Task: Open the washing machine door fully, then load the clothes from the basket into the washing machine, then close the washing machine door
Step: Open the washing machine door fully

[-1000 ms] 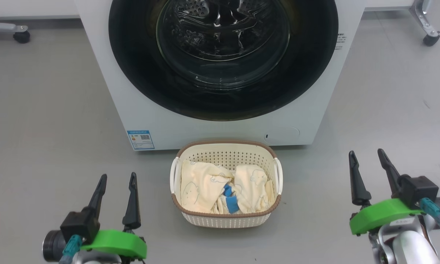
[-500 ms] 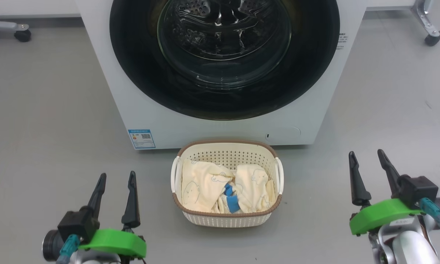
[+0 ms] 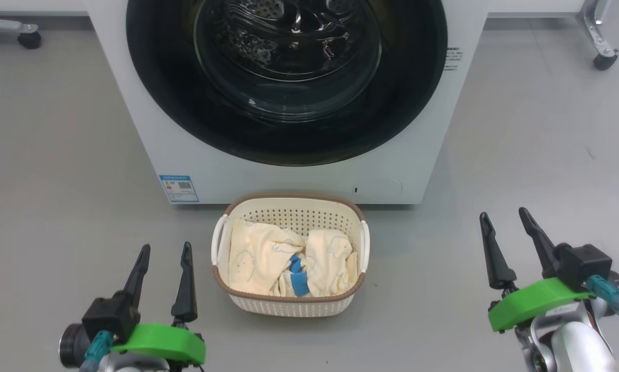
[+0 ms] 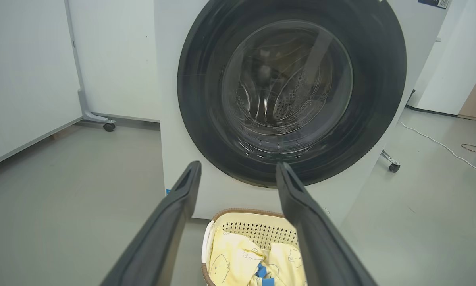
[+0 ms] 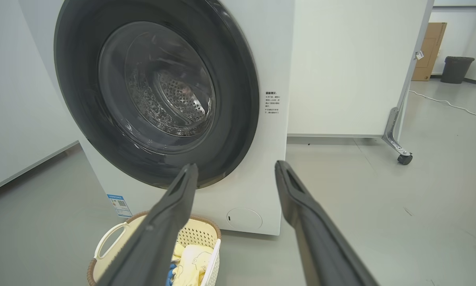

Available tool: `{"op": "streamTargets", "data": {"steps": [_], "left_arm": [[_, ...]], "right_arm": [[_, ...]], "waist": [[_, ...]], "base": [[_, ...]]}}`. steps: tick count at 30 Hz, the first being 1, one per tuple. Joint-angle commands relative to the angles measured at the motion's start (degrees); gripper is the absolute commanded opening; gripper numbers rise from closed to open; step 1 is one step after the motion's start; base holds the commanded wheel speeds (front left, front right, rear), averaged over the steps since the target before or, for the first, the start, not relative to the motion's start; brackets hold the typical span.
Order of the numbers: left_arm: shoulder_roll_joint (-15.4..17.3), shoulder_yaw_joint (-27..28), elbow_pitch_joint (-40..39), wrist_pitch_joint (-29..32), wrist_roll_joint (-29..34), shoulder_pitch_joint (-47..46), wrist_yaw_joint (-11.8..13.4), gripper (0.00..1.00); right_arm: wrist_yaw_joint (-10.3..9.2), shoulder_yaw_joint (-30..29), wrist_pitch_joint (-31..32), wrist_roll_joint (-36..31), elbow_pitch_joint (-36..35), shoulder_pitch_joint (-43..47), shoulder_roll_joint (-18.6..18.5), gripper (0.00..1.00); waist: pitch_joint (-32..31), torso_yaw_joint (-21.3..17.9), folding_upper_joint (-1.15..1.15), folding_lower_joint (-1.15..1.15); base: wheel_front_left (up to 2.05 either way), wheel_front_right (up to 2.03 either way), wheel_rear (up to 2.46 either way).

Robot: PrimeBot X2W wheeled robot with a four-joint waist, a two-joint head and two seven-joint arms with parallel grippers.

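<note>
The head view's upper edge cuts off the big white front-loading washing machine (image 3: 211, 175), whose round, glossy black-rimmed glass door (image 3: 397, 93) sits shut, the drum dim behind reflections. Just before it stands the small cream perforated plastic basket (image 3: 294, 198), holding pale yellow cartoon-printed clothes (image 3: 257, 253) with blue patches. The left gripper (image 3: 165, 247) and right gripper (image 3: 502, 213) flank it, well apart, fingers parted and empty.

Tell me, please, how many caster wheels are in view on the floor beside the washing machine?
2. One black caster wheel sits left of the washing machine, the other to its right. More may be hidden behind the machine.
</note>
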Motion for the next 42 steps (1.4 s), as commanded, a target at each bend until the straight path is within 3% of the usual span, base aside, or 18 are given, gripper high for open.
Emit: {"op": "streamTargets", "data": {"steps": [1, 23, 42], "left_arm": [[0.6, 1.7, -2.1, -0.8, 0.4, -2.8, -0.2, 1.00], [0.6, 1.7, -2.3, -0.8, 0.2, -2.8, 0.0, 1.00], [0.6, 2.0, -2.7, -0.8, -0.1, -2.6, 0.4, 1.00]], "right_arm": [[-0.16, 1.3, -0.6, 0.3, -1.5, -2.8, -1.2, 1.00], [-0.16, 1.3, -0.6, 0.4, -0.4, -2.8, -1.2, 1.00], [-0.16, 1.8, -0.6, 0.4, 0.8, -3.1, -1.2, 1.00]], "waist": [[0.0, 0.0, 0.00, 0.00], [-0.3, 0.0, 0.00, 0.00], [-0.5, -0.1, 0.00, 0.00]], "base": [[1.16, 1.30, -2.46], [1.12, 1.21, -2.32], [0.18, 0.18, -0.37]]}}
